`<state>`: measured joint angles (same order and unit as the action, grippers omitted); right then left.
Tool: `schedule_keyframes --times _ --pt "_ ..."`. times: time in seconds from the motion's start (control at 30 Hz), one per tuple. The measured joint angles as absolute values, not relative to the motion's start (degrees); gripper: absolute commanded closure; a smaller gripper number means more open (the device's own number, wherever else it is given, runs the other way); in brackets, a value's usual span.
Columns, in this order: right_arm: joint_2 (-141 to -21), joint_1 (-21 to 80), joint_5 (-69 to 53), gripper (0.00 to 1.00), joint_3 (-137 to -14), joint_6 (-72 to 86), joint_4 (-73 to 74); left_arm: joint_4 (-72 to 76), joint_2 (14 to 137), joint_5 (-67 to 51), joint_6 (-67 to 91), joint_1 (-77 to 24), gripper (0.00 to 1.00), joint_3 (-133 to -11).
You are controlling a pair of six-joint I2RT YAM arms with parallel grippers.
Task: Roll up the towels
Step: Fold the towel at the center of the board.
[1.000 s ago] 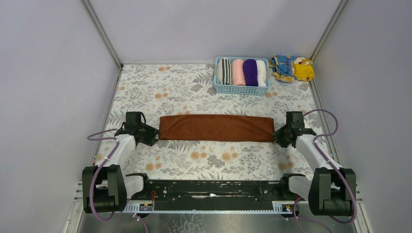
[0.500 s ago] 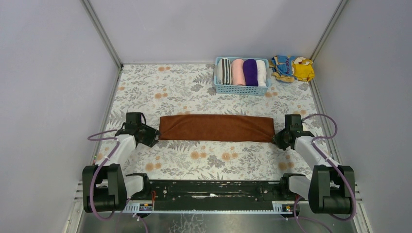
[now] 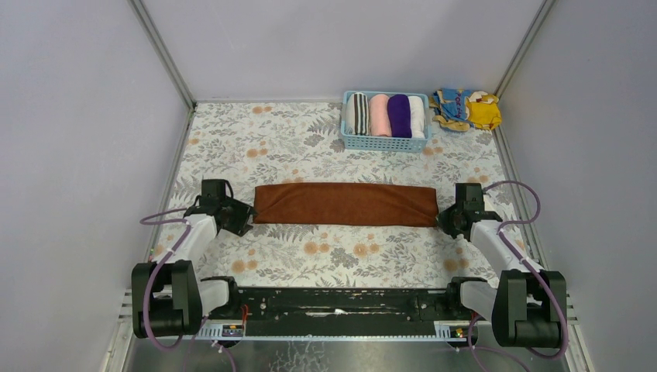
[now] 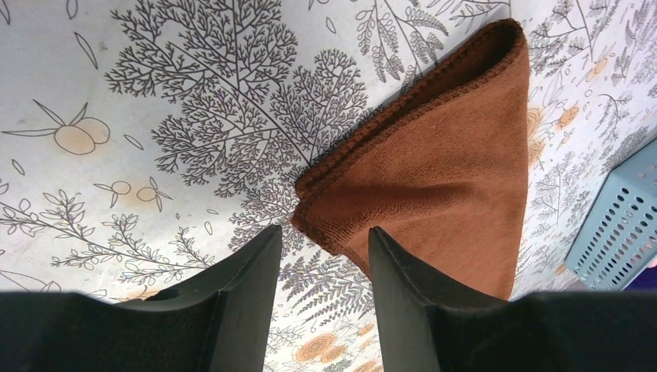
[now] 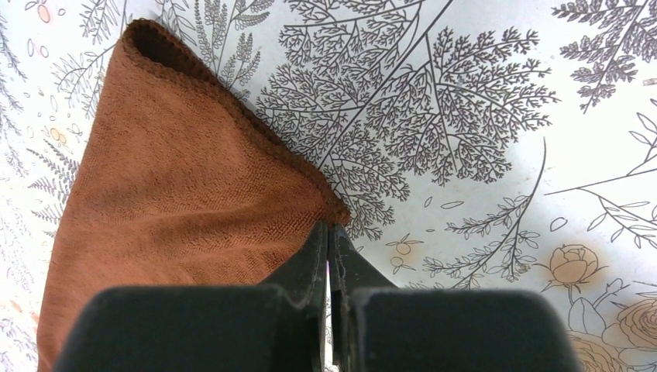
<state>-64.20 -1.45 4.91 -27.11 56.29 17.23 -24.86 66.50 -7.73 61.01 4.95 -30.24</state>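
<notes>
Rust-brown towel (image 3: pixel 345 204) unmoved, right gripper (image 5: pixel 328 227) now clenched at corner, left gripper (image 4: pixel 325 231) released

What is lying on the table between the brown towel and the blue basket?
Nothing. In the top view, only bare flowered table cover shows between the brown towel and the blue basket.
</notes>
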Motion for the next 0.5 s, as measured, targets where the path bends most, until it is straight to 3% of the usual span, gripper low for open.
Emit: schedule_keyframes --times 0.33,0.5 --pt "-63.68 -1.45 3.44 1.0 -27.11 55.66 16.1 -24.45 68.62 -8.1 63.07 4.95 0.57 -29.98" --pt "-63.68 -1.45 3.36 1.0 -27.11 55.09 15.86 -23.0 69.91 -8.14 64.29 4.95 0.7 -29.93"
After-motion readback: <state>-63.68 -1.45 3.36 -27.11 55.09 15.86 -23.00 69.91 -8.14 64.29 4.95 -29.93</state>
